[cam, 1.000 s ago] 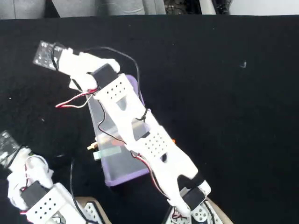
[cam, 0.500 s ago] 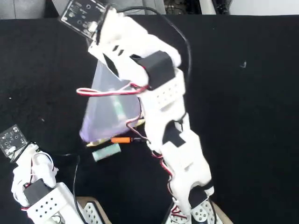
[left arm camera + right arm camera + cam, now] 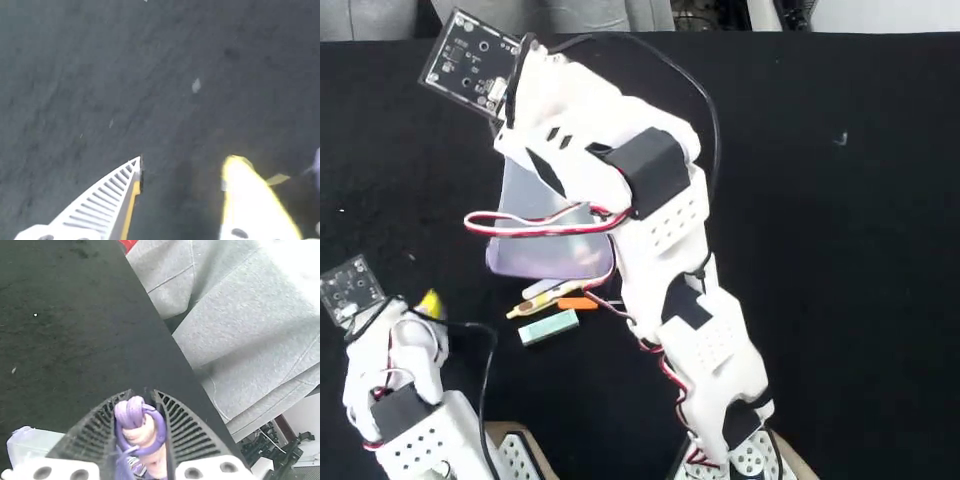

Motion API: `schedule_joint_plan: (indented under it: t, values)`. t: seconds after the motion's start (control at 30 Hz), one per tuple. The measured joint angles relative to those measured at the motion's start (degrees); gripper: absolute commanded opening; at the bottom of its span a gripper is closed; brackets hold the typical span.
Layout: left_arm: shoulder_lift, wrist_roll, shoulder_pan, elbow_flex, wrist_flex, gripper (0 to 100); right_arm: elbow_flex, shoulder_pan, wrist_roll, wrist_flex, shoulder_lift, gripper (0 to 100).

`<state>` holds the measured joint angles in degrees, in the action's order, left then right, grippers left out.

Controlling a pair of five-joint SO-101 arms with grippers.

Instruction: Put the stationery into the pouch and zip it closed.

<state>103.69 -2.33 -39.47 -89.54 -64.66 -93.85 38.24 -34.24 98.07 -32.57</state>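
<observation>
The translucent purple pouch hangs tilted above the black table, partly hidden under the right arm. My right gripper is shut on the pouch's purple pull loop; a corner of the pouch shows beside it. Under the pouch's lower edge, a green eraser, an orange piece and a pale pen lie on the table. My left gripper stands open over bare cloth at the near left, its yellow fingertip a little left of the stationery.
The far table edge runs close behind the right gripper, with grey cloth of a seated person beyond it. Red and white wires hang across the pouch. The table's right half is bare black cloth.
The right arm has raised the pouch off the table and swung it toward the far left. The eraser, orange piece and pen now lie uncovered. The left arm has shifted slightly.
</observation>
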Motion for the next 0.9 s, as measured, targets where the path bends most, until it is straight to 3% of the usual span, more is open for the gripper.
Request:
schedule_joint_plan:
  t: [0.2, 0.57, 0.9]
  values:
    - [0.35, 9.05, 10.73, 8.09, 0.0, 43, 0.0, 0.88, 0.0, 1.23, 1.93, 1.1]
    - [0.62, 11.43, 42.11, 24.0, -4.48, 43, 1.93, 0.88, -2.37, 1.32, 3.87, 1.1]
    - [0.7, 11.43, 44.31, 29.71, -3.43, 43, 10.55, 0.88, -2.55, 1.32, 12.13, 1.1]
